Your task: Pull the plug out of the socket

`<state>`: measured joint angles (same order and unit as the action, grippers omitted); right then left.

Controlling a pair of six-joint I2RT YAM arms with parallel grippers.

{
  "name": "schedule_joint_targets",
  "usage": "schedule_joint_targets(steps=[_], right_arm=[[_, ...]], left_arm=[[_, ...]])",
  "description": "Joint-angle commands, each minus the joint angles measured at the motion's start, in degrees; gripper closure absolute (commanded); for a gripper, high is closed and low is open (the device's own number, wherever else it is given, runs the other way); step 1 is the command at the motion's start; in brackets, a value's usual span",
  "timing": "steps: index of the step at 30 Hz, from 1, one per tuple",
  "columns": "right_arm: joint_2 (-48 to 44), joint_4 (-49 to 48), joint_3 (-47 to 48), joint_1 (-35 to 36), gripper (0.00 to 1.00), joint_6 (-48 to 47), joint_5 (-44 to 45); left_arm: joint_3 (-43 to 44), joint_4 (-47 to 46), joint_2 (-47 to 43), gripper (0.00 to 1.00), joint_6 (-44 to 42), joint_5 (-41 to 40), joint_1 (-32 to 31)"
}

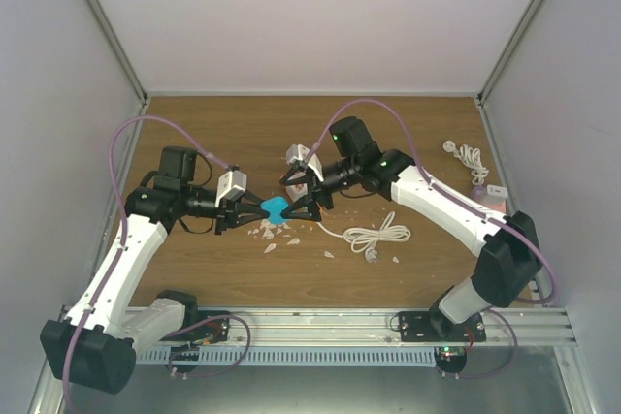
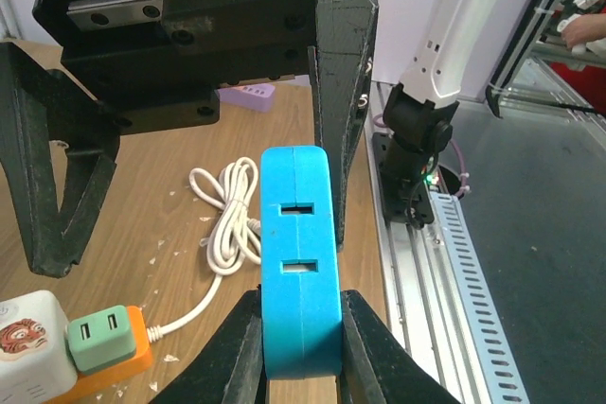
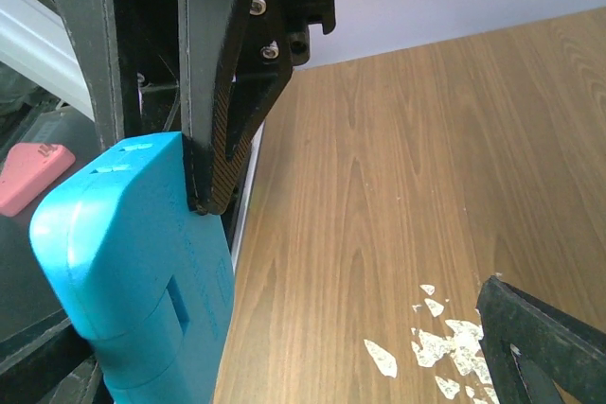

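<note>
The blue plug block (image 2: pixel 301 262) is clamped by its two sides between the closed-in fingers of the left gripper (image 2: pixel 303 333) and is held up off the wooden table (image 1: pixel 223 269), near its middle between the two arms. The right gripper (image 1: pixel 303 197) is seen just beside the block with its jaws spread wide, and nothing is gripped by it. A white cube socket (image 2: pixel 28 352), touched by an orange-and-green adapter (image 2: pixel 104 342), is seen lying on the table apart from the block, near a coiled white cable (image 2: pixel 232 219).
</note>
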<state>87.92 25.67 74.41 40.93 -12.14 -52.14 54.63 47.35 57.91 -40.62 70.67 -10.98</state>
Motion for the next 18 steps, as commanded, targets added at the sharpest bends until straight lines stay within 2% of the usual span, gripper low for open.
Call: schedule_joint_targets(steps=[1,7,14,18], right_arm=[[3.4,-0.7,2.0,-0.5,0.0,0.3,5.6],[4.3,-0.2,2.9,-0.5,0.0,-0.1,4.1],[1.3,2.7,3.1,-0.5,0.0,-4.2,-1.0],[-1.6,3.3,1.9,-0.5,0.0,-5.6,-1.8]], left_arm=[[-0.2,0.2,-1.4,1.0,-1.9,9.2,-1.0],[-0.4,-0.9,-1.5,1.0,-1.3,7.7,-1.0],[-2.7,-11.8,-4.0,1.0,8.1,-5.6,-0.9],[-2.8,-14.5,-3.3,1.0,10.3,-13.9,-0.7]])
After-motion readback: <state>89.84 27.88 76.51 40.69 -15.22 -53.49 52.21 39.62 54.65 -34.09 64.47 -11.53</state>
